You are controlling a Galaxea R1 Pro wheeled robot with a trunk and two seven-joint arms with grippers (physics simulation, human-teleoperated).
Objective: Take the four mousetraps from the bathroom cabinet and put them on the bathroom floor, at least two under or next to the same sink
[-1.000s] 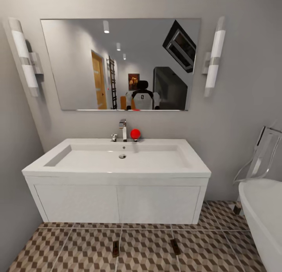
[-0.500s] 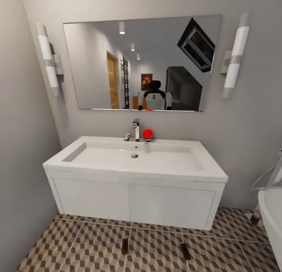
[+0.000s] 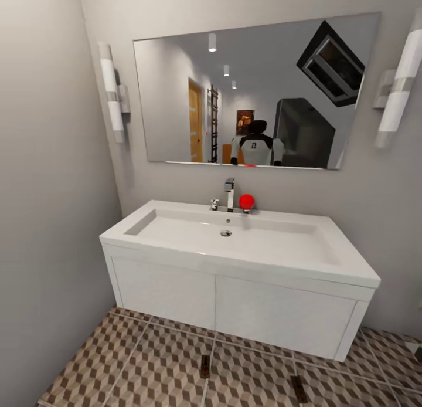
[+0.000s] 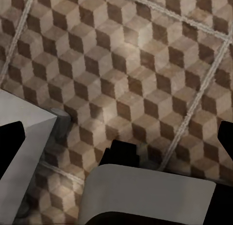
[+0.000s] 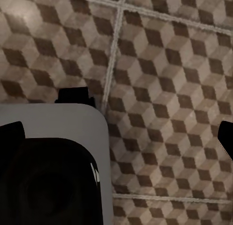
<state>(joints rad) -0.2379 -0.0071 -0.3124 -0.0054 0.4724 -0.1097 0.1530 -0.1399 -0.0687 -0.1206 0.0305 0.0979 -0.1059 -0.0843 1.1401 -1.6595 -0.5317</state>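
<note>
scene: facing sink [image 3: 234,243], two mousetraps [image 3: 204,366] flat on bathroom floor [image 3: 146,366] just before vanity | pincers: left pincer [image 4: 116,142] and right pincer [image 5: 116,137] spread wide, released, hanging over bare tiles, no trap between tips | risk: base could roll over traps, knocking them away from sink; two more presumably unplaced

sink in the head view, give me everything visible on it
The sink is a long white rectangular trough basin, glossy, with a round chrome drain near its middle and looks dry and empty. It sits atop a white two-panel vanity set against the grey wall below the mirror. A chrome tap stands at its back edge, a red ball-shaped thing beside it. Two mousetraps lie on the tiled floor just in front.
</note>
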